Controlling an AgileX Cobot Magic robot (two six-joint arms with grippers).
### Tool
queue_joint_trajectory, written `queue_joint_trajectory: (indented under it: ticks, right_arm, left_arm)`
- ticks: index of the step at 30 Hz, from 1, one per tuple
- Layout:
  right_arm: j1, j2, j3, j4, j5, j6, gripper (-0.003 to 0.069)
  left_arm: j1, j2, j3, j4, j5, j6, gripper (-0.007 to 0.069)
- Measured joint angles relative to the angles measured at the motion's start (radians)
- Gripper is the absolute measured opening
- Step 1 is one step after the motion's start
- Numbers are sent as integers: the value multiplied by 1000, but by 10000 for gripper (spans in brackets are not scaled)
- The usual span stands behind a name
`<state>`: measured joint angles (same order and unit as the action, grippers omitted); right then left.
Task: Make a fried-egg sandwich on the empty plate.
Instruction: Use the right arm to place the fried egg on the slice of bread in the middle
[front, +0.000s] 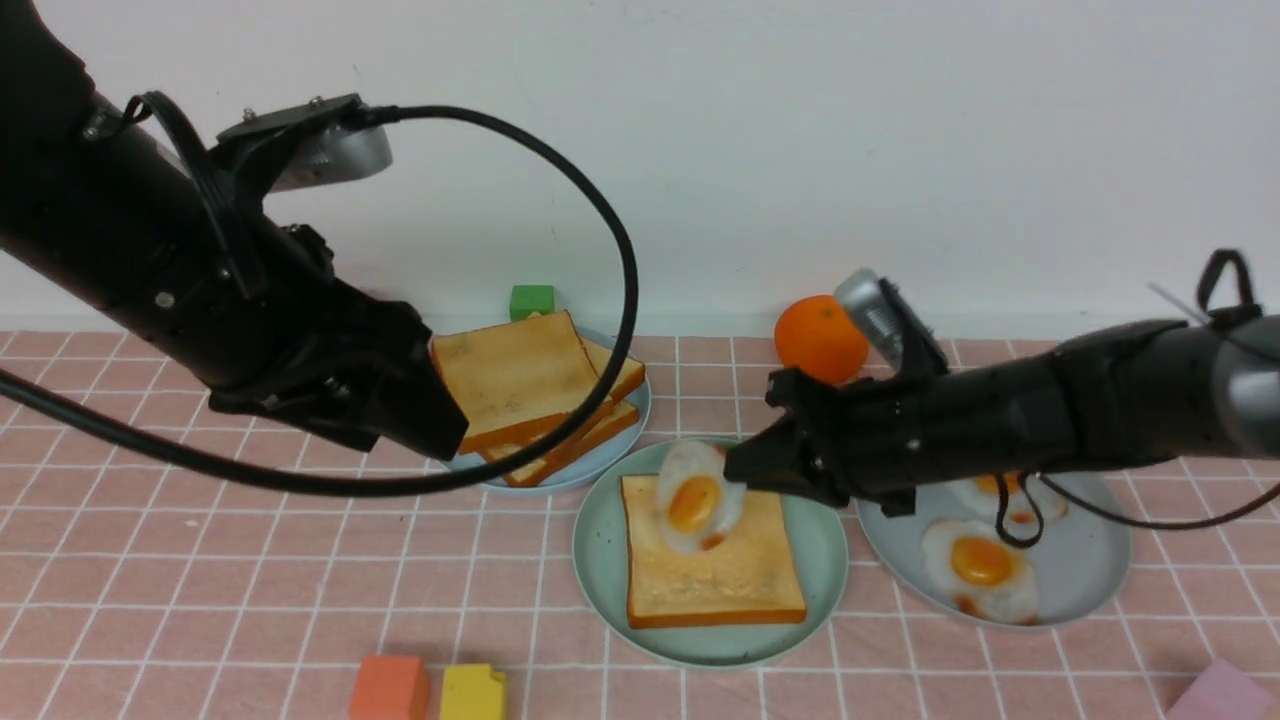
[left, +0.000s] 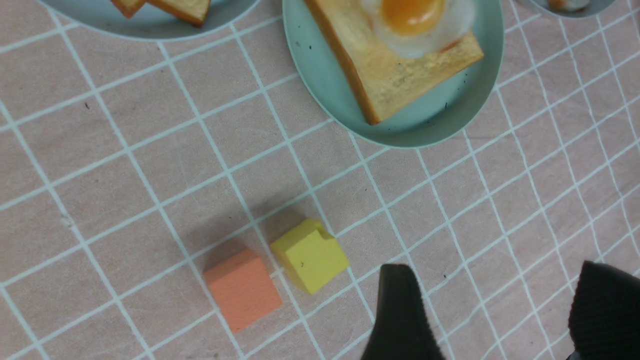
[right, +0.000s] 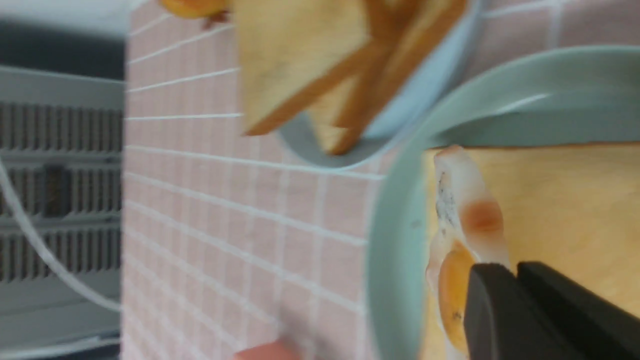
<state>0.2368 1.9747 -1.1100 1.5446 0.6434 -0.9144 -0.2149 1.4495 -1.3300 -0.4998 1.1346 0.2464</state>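
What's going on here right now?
The right gripper is shut on a fried egg, holding it tilted over the single toast slice on the mint-green plate. The left gripper hangs open and empty beside the toast pile. No top slice is on yet, and two more eggs lie on the grey-blue plate to the right.

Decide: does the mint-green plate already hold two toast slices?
No, only one toast slice lies on the mint-green plate, with the egg tilted over it.
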Motion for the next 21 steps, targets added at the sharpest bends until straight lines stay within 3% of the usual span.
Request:
queue_joint_trajectory:
  ticks: [3,7,9,11,14,18,21]
  right_arm:
    - [0,13,0,-1,-21,6,75]
    - [0,13,-4,-24,-21,7,167]
    - [0,13,-7,-77,-4,14,300]
    - [0,9,-7,-103,3,31,350]
    - [0,-34,-8,-245,11,94,542]
    - [0,-129,-8,-369,15,133,651]
    - [0,-222,-8,-460,37,191,676]
  left_arm:
    - [0,0,0,-1,-1,0,479]
    - [0,0,0,-1,-2,0,479]
    - [0,0,0,-1,-9,0,479]
    - [0,0,0,-3,-19,0,479]
    - [0,4,2,-22,-91,-14,479]
    - [0,31,2,-42,-177,-45,479]
    - [0,72,2,-46,-233,-101,479]
